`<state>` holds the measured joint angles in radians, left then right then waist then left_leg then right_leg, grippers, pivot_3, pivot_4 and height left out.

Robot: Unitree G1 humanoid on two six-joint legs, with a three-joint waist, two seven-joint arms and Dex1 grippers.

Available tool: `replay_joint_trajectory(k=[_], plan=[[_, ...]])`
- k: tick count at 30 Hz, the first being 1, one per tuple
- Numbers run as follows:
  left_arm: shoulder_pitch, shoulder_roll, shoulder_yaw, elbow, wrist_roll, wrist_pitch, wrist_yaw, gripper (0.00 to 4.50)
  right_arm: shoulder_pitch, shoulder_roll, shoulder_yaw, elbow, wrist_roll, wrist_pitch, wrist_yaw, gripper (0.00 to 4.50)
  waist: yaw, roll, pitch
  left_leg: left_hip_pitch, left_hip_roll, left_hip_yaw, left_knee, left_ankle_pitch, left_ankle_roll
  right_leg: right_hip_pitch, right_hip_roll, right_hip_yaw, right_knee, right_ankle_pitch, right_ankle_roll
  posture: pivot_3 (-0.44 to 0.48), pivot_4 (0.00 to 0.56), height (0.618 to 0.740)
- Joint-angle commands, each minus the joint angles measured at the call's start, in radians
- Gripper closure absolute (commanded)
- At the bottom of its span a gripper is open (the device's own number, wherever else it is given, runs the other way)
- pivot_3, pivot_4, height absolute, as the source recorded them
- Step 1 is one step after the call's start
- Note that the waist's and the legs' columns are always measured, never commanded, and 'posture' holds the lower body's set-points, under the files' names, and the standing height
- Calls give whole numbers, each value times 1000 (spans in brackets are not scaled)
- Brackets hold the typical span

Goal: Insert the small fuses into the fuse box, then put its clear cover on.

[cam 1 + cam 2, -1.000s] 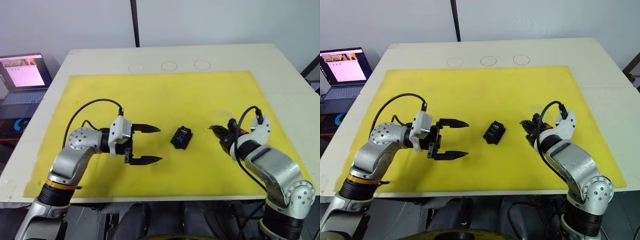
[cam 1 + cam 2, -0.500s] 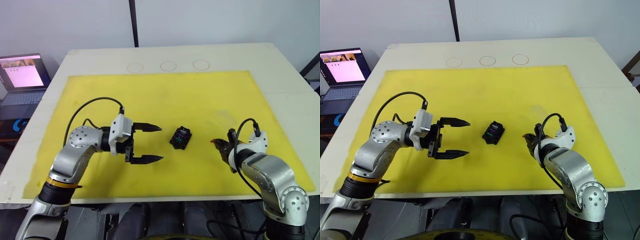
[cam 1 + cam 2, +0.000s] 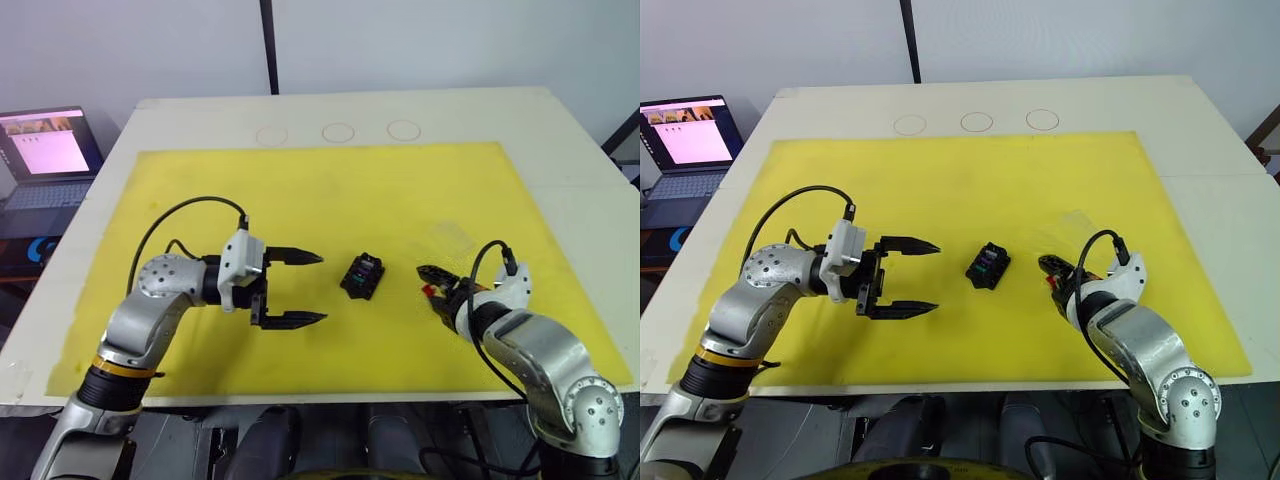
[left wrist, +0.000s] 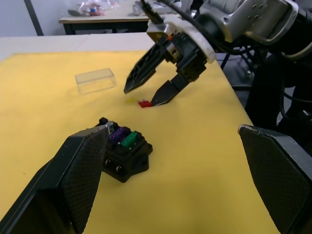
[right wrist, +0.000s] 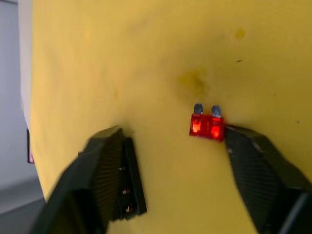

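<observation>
A white bench (image 3: 560, 120) carries a yellow mat (image 3: 330, 190). Nearest, the right gripper (image 4: 146, 95) is lowered to the mat with its jaws apart, one tip just beside a red fuse (image 5: 207, 126) lying flat on the mat. The left gripper (image 3: 308, 288) hovers left of centre, its jaws wide apart and empty. Between the two grippers sits the fuse box (image 3: 362, 275), with a green fuse (image 4: 128, 141) and a purple fuse (image 4: 118, 134) already seated in its slots. Farther and to the right, the clear cover (image 4: 95, 80) lies on the mat. A laptop (image 3: 45, 150) stands off the bench's far left.
</observation>
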<state>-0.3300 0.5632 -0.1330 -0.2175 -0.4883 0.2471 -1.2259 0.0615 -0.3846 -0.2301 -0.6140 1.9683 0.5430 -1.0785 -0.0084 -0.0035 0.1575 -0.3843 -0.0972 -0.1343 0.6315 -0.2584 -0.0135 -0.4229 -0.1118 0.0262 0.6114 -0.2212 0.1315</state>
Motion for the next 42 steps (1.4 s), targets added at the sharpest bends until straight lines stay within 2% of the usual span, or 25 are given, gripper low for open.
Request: replay_joint_trajectory(k=[1, 3, 4, 5, 6, 8, 9, 10, 12, 14, 16, 19, 24, 25, 28, 31, 42], plan=[[-7, -7, 6, -21, -5, -27, -1, 0, 69, -69, -17, -40, 4, 66, 44, 58, 1, 0, 0, 0, 0, 0, 0, 0, 0, 0, 0, 0, 0, 0, 0, 0, 150, 740], [-8, -13, 3, -17, -3, -33, -1, 0, 88, -174, -63, -2, 4, 167, 201, 58, 2, 0, 0, 0, 0, 0, 0, 0, 0, 1, 0, 0, -1, 0, 0, 0, 150, 740], [-8, -17, 1, -13, -2, -38, -2, 0, 76, -264, -101, 61, 4, 266, 347, 58, 2, 0, 0, 0, 0, 0, 0, 0, 0, 2, 0, 0, -1, 0, 0, 0, 150, 740], [-9, -20, -1, -11, 0, -40, -1, 0, 57, -372, -132, 132, 4, 378, 522, 58, 1, 0, 0, 1, 0, 0, 1, 0, 1, 3, 0, -1, -1, 0, 0, 0, 150, 740], [-9, -23, -2, -8, 1, -44, -2, 0, -13, -557, -142, 252, 4, 566, 785, 58, -1, 3, 3, 2, -1, 1, 2, -1, 1, 5, -1, -1, -2, 0, 0, 0, 150, 740], [-8, -27, -6, -3, 4, -50, -3, 0, -123, -792, -136, 410, 4, 771, 1074, 58, -2, 12, 4, 11, 0, 5, 3, -3, 6, 18, -1, -1, -11, -3, -4, 0, 150, 740], [-9, -30, -8, 1, 4, -53, -4, 0, -164, -907, -97, 416, -144, 806, 1312, 58, -2, 13, 4, 11, 0, 7, 3, -4, 7, 20, -1, -1, -14, -2, -4, 0, 150, 740], [-10, -31, -9, 3, 5, -55, -4, 0, -183, -975, -62, 407, -269, 805, 1485, 58, -2, 14, 3, 12, 2, 7, 2, -5, 9, 20, 0, -2, -15, -3, -3, 0, 150, 740], [-13, -34, -12, 8, 7, -60, -5, 0, -209, -1078, 29, 401, -491, 740, 1778, 58, -2, 10, 1, 11, 5, 8, 1, -7, 12, 19, 4, -4, -15, -3, -1, 0, 150, 740], [-16, -38, -13, 11, 10, -62, -6, 0, -283, -1115, 142, 439, -663, 637, 1996, 58, -3, 6, 1, 10, 10, 5, 2, -9, 15, 18, 9, -6, -14, -3, -1, 0, 150, 740], [-23, -39, -14, 15, 9, -60, -12, 0, -519, -1047, 325, 471, -834, 620, 2150, 58, -8, 8, 2, 9, 10, 6, 1, -10, 15, 16, 9, -6, -14, -3, -2, 0, 150, 740], [-30, -40, -16, 22, 11, -61, -22, 0, -736, -954, 530, 519, -1036, 605, 2330, 58, -12, 10, 3, 9, 9, 14, 1, -9, 13, 13, 7, 0, -14, -3, -2, 0, 150, 740], [-36, -44, -18, 18, 11, -52, -13, 0, -854, -846, 691, 672, -1274, 523, 2490, 58, 7, 7, 5, 8, 9, 13, 3, -9, 9, 12, 6, -1, -14, -2, 0, 0, 150, 740], [-32, -42, -18, 12, 10, -51, -12, 0, -862, -827, 703, 708, -1312, 506, 2501, 58, 11, 7, 5, 7, 8, 13, 3, -9, 9, 11, 5, -1, -14, -1, 0, 0, 150, 740], [-18, -35, -14, -3, 6, -45, -6, 0, -878, -790, 719, 768, -1386, 479, 2545, 696, 17, 7, 5, 6, 6, 14, 2, -9, 8, 9, 0, 0, -13, -1, 1, 0, 150, 740], [-14, -35, -12, -8, 5, -42, -2, 0, -884, -766, 721, 797, -1436, 468, 2586, 1674, 19, 7, 5, 5, 5, 15, 2, -9, 8, 7, -1, 0, -13, 0, 2, 0, 150, 740], [-13, -38, -11, -35, -13, -50, -10, 0, -911, -662, 705, 947, -1578, 448, 2621, 1674, 19, 7, 5, 5, 5, 16, 2, -8, 6, 6, -1, -1, -12, 1, 1, 0, 150, 740]])
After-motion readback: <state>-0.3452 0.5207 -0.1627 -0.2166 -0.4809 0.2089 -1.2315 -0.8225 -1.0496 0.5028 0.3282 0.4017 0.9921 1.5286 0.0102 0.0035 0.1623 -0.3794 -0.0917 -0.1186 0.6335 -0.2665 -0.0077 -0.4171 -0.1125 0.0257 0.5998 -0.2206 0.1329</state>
